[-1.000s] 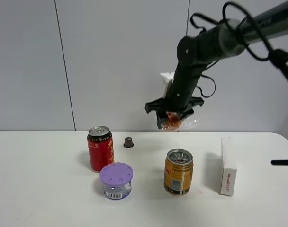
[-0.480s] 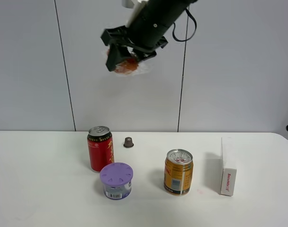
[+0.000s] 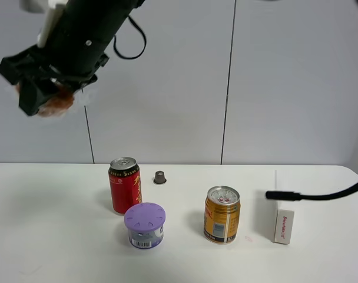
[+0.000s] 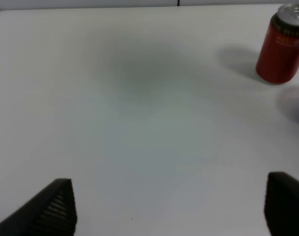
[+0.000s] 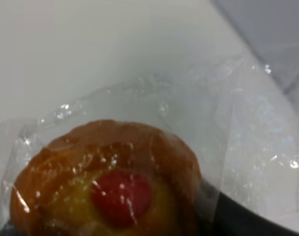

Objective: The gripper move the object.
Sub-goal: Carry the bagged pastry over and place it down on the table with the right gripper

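My right gripper (image 3: 40,97), a black claw on a thick black arm, has reached across to the upper left of the exterior high view, high above the white table (image 3: 43,236). It is shut on the object (image 3: 55,105), a golden-brown bun in crinkly clear wrap. The right wrist view shows the bun (image 5: 110,191) close up with a red spot on top, and a dark finger along its edge. My left gripper (image 4: 169,209) shows only in the left wrist view. It is open and empty, its fingertips (image 4: 51,209) wide apart above bare table.
A red can (image 3: 125,185) stands mid-table and also shows in the left wrist view (image 4: 283,44). In front of it is a purple-lidded tub (image 3: 144,224). A gold can (image 3: 221,214), a white box (image 3: 283,207) and a small dark cap (image 3: 160,177) stand nearby. A black rod (image 3: 308,195) juts in from the right.
My right gripper has carried the bun from low behind the gold can up and far to the left, above the table's left side. The black rod reaches further in from the right.
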Robot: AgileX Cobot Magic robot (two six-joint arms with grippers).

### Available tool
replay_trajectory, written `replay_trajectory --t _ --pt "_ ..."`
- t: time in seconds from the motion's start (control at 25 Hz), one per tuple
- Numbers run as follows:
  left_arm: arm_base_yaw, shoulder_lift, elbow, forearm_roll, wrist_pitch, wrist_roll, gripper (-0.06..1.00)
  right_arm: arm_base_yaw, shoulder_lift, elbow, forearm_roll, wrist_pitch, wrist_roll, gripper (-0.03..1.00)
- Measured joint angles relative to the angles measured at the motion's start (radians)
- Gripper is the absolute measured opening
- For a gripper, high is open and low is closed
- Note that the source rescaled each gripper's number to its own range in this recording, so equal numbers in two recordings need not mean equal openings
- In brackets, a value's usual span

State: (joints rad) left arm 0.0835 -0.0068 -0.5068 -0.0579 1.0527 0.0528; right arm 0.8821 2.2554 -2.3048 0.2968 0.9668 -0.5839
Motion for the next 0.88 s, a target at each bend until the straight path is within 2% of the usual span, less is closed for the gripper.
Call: replay_trajectory --t 0.28,0.88 --pt "0.000 0.000 0.000 0.000 0.000 0.000 1.00 0.058 0.136 -0.017 -0.054 0.027 -0.035 0.00" --pt "0.000 0.000 0.000 0.000 0.000 0.000 1.00 0.065 0.317 -0.018 -0.103 0.013 -0.121 0.00"
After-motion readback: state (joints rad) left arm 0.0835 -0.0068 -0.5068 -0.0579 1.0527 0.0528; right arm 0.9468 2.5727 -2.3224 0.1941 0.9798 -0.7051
